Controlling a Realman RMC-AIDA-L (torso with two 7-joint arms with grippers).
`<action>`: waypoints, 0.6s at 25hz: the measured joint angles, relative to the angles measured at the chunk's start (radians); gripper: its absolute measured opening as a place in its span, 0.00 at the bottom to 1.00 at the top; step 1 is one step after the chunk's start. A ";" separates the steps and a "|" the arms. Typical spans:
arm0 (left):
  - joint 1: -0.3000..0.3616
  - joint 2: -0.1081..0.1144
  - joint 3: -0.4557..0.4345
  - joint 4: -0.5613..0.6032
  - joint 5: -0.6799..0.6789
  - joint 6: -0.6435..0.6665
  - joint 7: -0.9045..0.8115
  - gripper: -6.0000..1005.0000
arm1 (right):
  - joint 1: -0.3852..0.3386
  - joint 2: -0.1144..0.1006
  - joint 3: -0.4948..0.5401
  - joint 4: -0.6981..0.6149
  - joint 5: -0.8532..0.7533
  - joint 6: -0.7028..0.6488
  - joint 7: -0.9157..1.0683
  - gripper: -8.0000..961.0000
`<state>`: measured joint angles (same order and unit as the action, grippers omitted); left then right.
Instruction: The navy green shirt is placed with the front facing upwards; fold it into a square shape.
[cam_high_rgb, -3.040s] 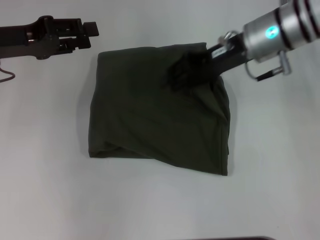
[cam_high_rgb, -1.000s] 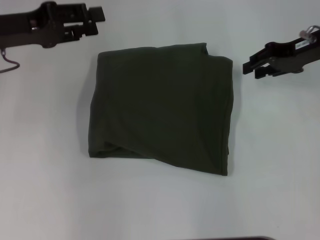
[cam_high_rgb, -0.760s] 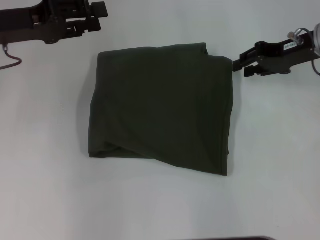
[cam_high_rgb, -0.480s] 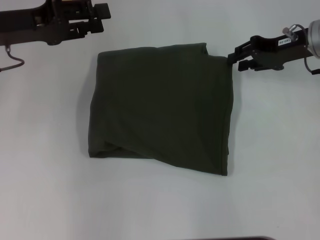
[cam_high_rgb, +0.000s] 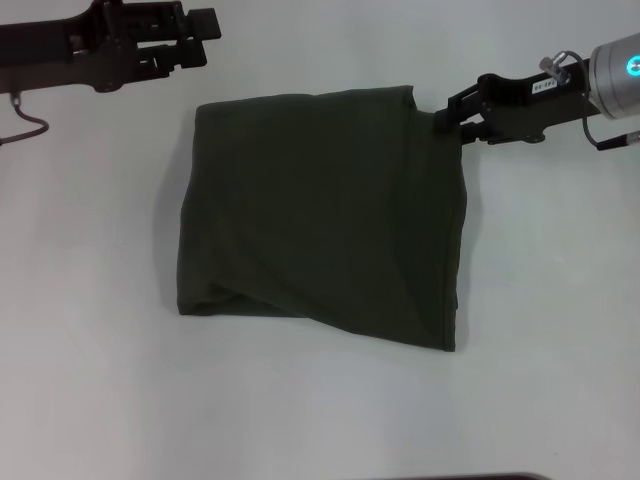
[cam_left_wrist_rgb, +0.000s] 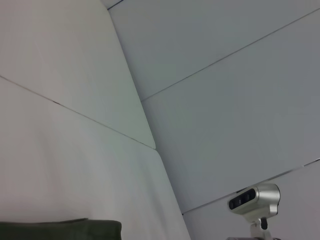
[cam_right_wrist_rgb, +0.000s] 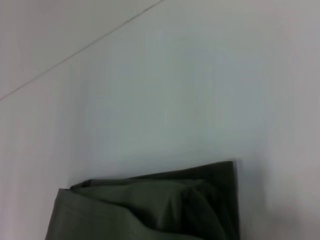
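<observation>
The navy green shirt (cam_high_rgb: 320, 215) lies mid-table, folded into a rough square (no lettering showing, one slanting crease near its 7 o'clock corner); the right gripper (cam_high_rgb: 446, 117) touches its 1 o'clock corner, whether parted or pinching cloth I cannot tell; the left gripper (cam_high_rgb: 205, 34) hovers off the 11 o'clock corner, its state equally unclear; white table (cam_high_rgb: 90, 380) all round.

Right gripper (cam_high_rgb: 447, 118) is at the shirt's top-right corner, left gripper (cam_high_rgb: 205, 35) far left.
</observation>
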<state>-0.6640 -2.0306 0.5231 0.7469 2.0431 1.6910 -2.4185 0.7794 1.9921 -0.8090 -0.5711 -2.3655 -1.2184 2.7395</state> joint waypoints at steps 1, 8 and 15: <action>0.000 0.000 0.000 0.000 0.000 0.000 0.000 0.52 | 0.000 0.000 0.000 0.000 0.000 0.000 0.000 0.42; -0.001 0.000 0.000 0.000 0.000 -0.006 0.004 0.52 | -0.001 -0.007 0.006 -0.008 0.018 -0.023 -0.034 0.43; -0.001 0.000 0.000 0.000 0.000 -0.008 0.007 0.52 | 0.004 -0.008 0.000 -0.007 0.023 -0.028 -0.041 0.08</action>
<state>-0.6646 -2.0306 0.5231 0.7470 2.0435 1.6826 -2.4116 0.7834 1.9844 -0.8089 -0.5786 -2.3425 -1.2466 2.6981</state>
